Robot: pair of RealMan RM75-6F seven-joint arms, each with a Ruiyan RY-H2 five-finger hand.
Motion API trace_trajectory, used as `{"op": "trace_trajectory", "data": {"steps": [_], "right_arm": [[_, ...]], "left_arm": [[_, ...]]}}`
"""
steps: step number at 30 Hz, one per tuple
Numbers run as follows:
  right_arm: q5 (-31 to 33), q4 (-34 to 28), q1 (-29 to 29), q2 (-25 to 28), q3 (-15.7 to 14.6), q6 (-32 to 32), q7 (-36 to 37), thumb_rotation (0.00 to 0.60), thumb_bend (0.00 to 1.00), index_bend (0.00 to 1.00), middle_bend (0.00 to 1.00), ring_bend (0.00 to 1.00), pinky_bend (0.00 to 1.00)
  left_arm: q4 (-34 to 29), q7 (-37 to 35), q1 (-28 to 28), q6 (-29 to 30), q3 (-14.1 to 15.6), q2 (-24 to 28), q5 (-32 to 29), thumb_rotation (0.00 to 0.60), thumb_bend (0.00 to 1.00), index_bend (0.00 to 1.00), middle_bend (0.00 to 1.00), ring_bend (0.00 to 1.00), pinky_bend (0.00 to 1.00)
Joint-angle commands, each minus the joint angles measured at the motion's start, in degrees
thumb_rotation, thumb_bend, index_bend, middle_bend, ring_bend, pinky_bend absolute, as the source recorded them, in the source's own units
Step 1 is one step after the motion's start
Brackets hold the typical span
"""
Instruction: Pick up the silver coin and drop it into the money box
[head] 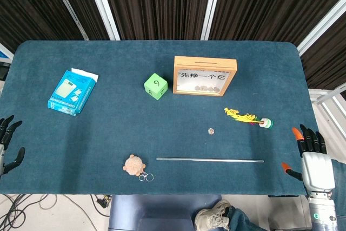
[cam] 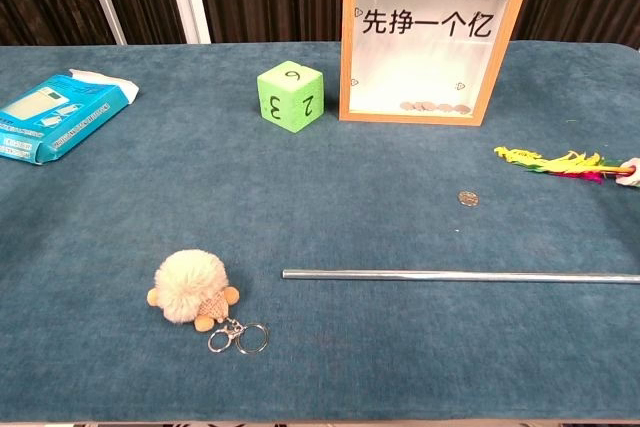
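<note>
The silver coin lies flat on the blue cloth, right of centre. The money box, a wooden frame with a clear front and several coins at its bottom, stands upright at the back. My right hand hovers at the table's right edge, fingers spread and empty, well right of the coin. At the left edge my left hand also holds nothing, fingers apart. Neither hand shows in the chest view.
A metal rod lies across the front, just before the coin. A feathered toy lies to the coin's right. A green die, a blue packet and a fluffy keychain sit further left.
</note>
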Motion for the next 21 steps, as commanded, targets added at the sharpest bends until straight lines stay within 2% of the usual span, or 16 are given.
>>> {"op": "trace_trajectory", "data": {"steps": [1, 21], "right_arm": [[-0.06, -0.02, 0.02, 0.01, -0.01, 0.0, 0.02, 0.6, 0.23, 0.1, 0.02, 0.0, 0.0], [-0.04, -0.09, 0.03, 0.02, -0.16, -0.23, 0.14, 0.6, 0.23, 0.1, 0.02, 0.0, 0.0]], "left_arm": [[-0.15, 0.43, -0.09, 0.05, -0.05, -0.01, 0.01, 0.6, 0.43, 0.14, 0.01, 0.0, 0.06], [-0.24, 1.46, 0.29, 0.88, -0.3, -0.39, -0.53, 0.6, 0.43, 0.13, 0.01, 0.0, 0.06]]}}
